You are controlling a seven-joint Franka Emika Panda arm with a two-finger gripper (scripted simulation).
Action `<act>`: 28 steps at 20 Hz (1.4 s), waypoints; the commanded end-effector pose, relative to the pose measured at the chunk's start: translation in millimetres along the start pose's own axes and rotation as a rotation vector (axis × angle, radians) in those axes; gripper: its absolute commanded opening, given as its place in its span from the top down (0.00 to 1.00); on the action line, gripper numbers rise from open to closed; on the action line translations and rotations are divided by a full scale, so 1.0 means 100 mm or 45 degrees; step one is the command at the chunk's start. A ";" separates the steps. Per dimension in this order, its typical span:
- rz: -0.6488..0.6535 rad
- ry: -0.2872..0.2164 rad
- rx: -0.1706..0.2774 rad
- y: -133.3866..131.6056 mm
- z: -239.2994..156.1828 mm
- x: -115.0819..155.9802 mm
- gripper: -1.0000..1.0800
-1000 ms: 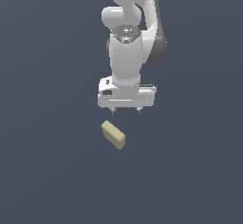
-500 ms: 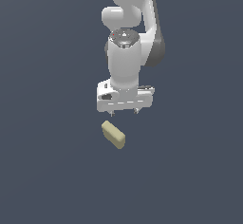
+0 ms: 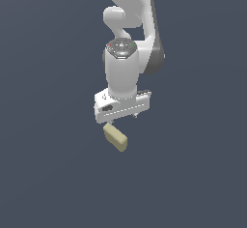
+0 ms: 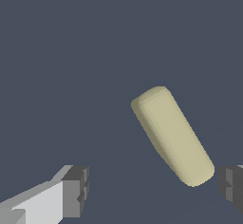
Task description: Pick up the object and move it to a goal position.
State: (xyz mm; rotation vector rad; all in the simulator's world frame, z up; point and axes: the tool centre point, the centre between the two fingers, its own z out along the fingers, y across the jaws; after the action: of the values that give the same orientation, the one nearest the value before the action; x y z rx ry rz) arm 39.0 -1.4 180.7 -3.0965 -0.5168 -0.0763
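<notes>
The white arm point(image 3: 129, 43) hangs straight down over the dark desk point(image 3: 48, 174), so its claw point(image 3: 122, 119) can come at the block point(image 3: 116, 137) from above. The claw is spread wide and empty, its fingertips point(image 4: 76, 190) apart. The tan block lies just below it on the desk, angled across the gap, likely needing closer alignment.

No legible text, label, brand, number or sign appears in either view. The white, glossy robot arm point(image 3: 126, 72) carries a round dark cap with small red and green dots at its wrist joint, but these dots form no readable characters. The small pale tan rectangular block with rounded edges point(image 3: 116, 137) has plain, unmarked faces. The flat dark grey surface point(image 3: 48, 174) bears no markings.
</notes>
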 end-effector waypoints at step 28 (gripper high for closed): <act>-0.664 -0.058 0.024 0.42 0.36 0.11 0.04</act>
State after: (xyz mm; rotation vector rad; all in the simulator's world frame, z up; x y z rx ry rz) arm 64.4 -36.8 146.1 -2.8649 -1.2895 -0.0005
